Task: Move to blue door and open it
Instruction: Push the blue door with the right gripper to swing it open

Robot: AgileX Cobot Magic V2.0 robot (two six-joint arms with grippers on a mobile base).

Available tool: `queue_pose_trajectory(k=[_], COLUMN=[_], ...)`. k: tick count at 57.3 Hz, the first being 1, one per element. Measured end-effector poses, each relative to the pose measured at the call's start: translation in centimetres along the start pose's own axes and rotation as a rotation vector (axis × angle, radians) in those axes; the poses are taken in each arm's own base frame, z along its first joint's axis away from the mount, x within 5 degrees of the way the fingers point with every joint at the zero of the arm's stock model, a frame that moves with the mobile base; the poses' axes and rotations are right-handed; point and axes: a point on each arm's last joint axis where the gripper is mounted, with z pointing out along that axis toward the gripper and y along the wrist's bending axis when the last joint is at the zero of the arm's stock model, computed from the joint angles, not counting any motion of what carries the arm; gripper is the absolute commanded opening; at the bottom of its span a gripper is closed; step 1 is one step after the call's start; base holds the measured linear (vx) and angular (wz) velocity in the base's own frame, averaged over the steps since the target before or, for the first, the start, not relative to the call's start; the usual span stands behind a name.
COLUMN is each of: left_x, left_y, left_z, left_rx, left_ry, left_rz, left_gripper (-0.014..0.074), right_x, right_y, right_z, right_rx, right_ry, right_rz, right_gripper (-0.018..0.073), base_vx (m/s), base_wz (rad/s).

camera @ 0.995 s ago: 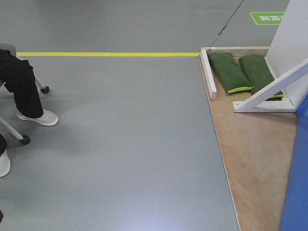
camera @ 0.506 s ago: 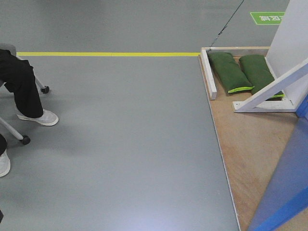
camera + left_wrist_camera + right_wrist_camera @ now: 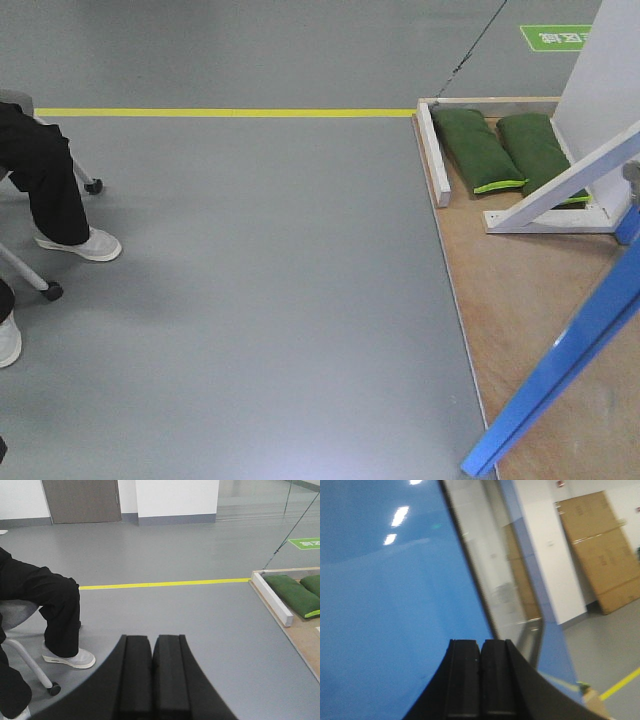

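The blue door (image 3: 560, 365) shows in the front view as a narrow diagonal blue strip, its bottom edge swung out over the wooden platform (image 3: 520, 300). In the right wrist view the glossy blue door panel (image 3: 380, 605) fills the left side, with its dark edge strip (image 3: 470, 565) running down towards the fingers. My right gripper (image 3: 480, 642) is shut and empty, right at the panel near that edge. My left gripper (image 3: 152, 637) is shut and empty, held over the grey floor away from the door. The lever handle and lock are mostly out of view.
White frame braces (image 3: 570, 185) and two green sandbags (image 3: 475, 150) sit at the back of the platform. A seated person's leg (image 3: 45, 180) and chair wheels are at the left. A yellow floor line (image 3: 220, 112) crosses the floor. Cardboard boxes (image 3: 600, 545) stand beyond the door.
The door has swung out: its bottom edge went from a blue patch at the right edge to a thin diagonal strip reaching further left over the platform. The left arm has not moved.
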Motion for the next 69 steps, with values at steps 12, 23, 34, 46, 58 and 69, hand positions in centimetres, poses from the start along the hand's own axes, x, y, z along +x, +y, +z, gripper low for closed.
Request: queue_pose_trajectory(k=[12,23,34,46,58,69], left_x=[0.0,0.0,0.0,0.0,0.0,0.0], left_y=[0.0,0.0,0.0,0.0,0.0,0.0], left_z=[0.0,0.0,0.0,0.0,0.0,0.0], left_rx=[0.000,0.000,0.000,0.000,0.000,0.000], left_ry=[0.000,0.000,0.000,0.000,0.000,0.000], left_rz=[0.000,0.000,0.000,0.000,0.000,0.000], left_gripper=[0.0073,0.0073,0.0073,0.0073,0.0073,0.0073], right_x=[1.5,2.5,3.6,5.1,7.8,10.1], right_y=[4.1,5.9,7.7,10.1,12.2,13.0], right_z=[-0.1,0.5,1.1,0.9,1.5,2.9], right_rx=[-0.153,-0.207,-0.279,-0.383,-0.451,-0.462], right_ry=[0.092,0.101,0.124,0.233,0.367,0.435], right_rz=[0.038,0.022,0.090,0.196,0.230,0.268], right_gripper=[0.0012,0.0012,0.0012,0.0012,0.0012,0.0012], base_vx=[0.00,0.00,0.00,0.00,0.00,0.00], base_wz=[0.00,0.00,0.00,0.00,0.00,0.00])
